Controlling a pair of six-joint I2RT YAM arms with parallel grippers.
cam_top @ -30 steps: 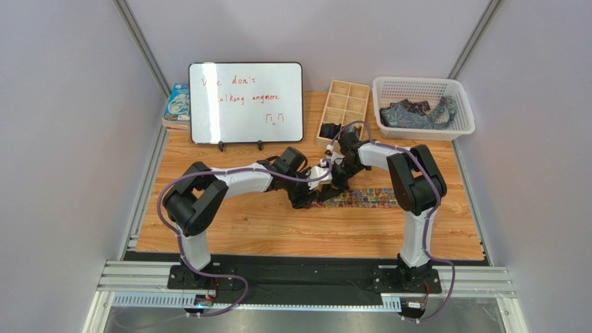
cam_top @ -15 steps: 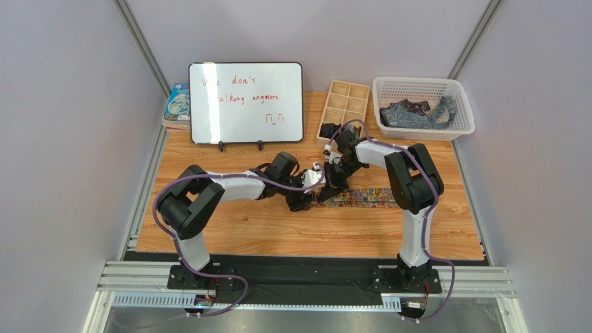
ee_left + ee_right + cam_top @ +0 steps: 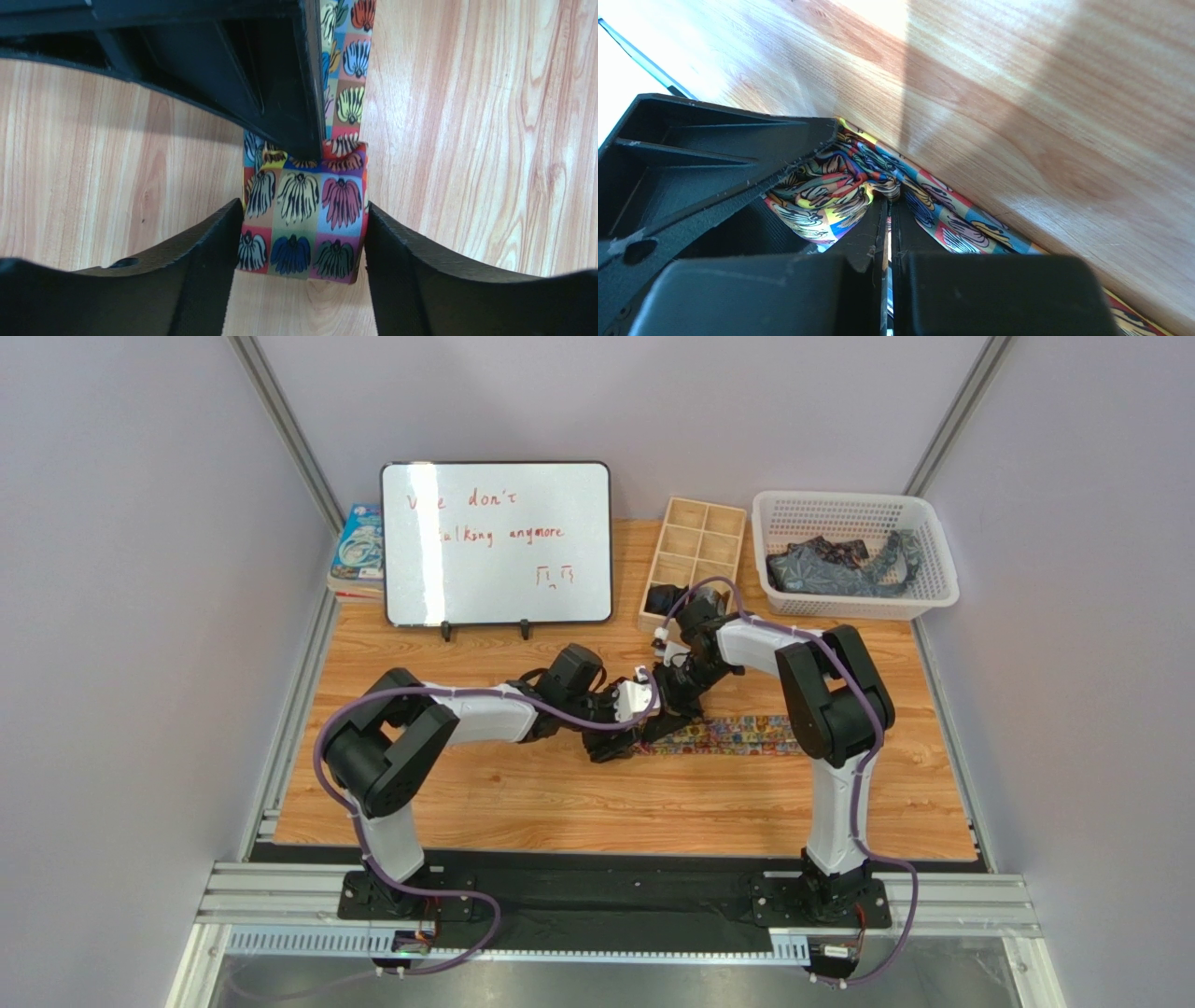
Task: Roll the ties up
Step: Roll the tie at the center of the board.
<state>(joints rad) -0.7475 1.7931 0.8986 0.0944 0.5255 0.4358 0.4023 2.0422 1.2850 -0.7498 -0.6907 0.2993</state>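
Note:
A multicoloured tie (image 3: 737, 735) lies flat on the wooden table (image 3: 533, 798), running to the right. Its left end is folded over (image 3: 309, 231) between the fingers of my left gripper (image 3: 302, 210), which touch both side edges of the fold. My right gripper (image 3: 889, 199) comes down from behind and is shut on the cloth just above that fold (image 3: 829, 196). From above, both grippers meet at the tie's left end, left gripper (image 3: 631, 735) and right gripper (image 3: 671, 711). More dark ties (image 3: 842, 563) lie in the white basket (image 3: 856, 507).
A wooden compartment box (image 3: 697, 546) stands behind the grippers, with a dark roll (image 3: 668, 598) in its near left cell. A whiteboard (image 3: 498, 543) stands at the back left, a book (image 3: 359, 546) beside it.
My left gripper has drawn back a little to the left along the table. The right gripper has stayed shut on the tie's end.

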